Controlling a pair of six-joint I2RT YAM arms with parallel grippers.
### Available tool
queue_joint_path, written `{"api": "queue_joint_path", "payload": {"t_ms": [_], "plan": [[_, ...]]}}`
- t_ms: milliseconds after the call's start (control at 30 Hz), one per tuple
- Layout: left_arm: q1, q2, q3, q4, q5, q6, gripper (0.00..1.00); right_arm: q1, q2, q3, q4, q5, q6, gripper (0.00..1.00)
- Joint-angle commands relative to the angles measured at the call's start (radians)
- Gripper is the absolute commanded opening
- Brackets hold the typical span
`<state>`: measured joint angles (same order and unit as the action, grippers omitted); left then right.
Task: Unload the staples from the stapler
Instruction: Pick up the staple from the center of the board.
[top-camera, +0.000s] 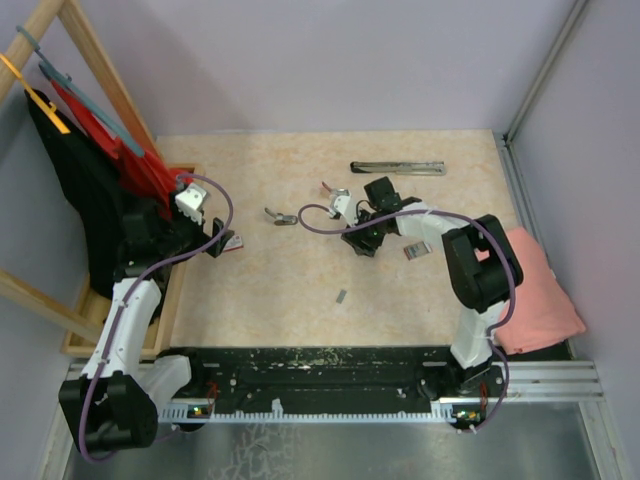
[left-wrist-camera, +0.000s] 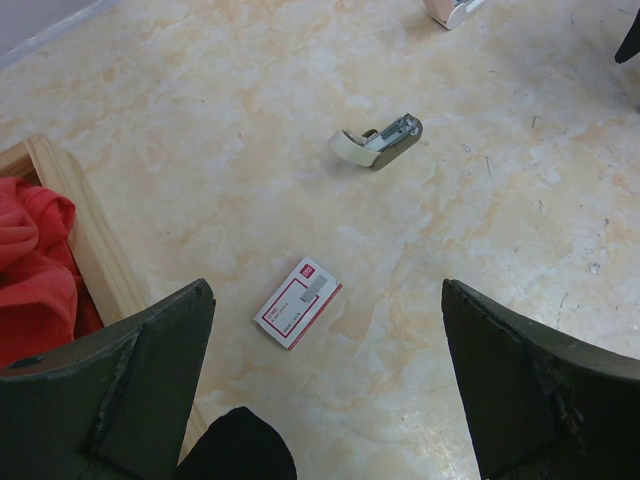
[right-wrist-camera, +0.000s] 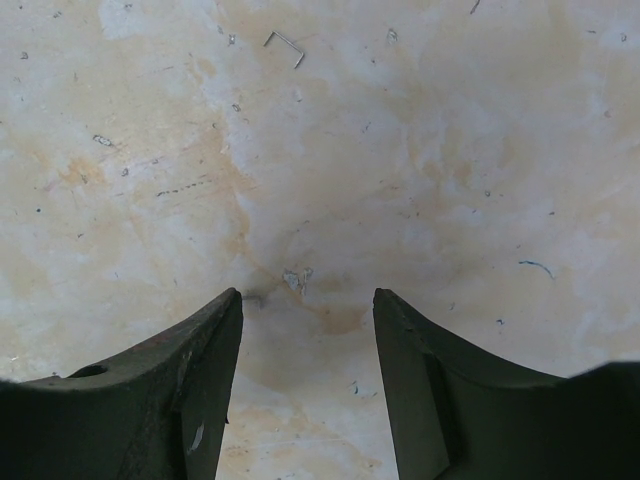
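Observation:
A mini stapler with a cream end and a grey metal body lies on the table; it also shows in the left wrist view. A short grey strip of staples lies alone nearer the front. One loose bent staple lies on the bare table ahead of my right gripper, which is open, empty and pointing down right of the stapler. My left gripper is open and empty at the table's left edge, over a red-and-white box.
A long thin metal bar lies at the back. A small grey-and-red item lies right of the right gripper. A wooden frame with red cloth borders the left. A pink cloth lies off the right edge.

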<state>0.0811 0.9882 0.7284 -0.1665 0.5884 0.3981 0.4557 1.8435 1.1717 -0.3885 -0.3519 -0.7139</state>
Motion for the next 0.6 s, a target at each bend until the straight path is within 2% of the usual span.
{"api": "queue_joint_path", "payload": {"t_ms": [0,567], "plan": [[0.008,-0.003,0.021,-0.012,0.017,0.005,0.99,0.014,0.012,0.0,0.032,0.006,0.007,0.56],[0.009,-0.004,0.019,-0.011,0.02,0.006,0.99,0.032,0.033,0.002,0.031,0.036,0.005,0.56]]}}
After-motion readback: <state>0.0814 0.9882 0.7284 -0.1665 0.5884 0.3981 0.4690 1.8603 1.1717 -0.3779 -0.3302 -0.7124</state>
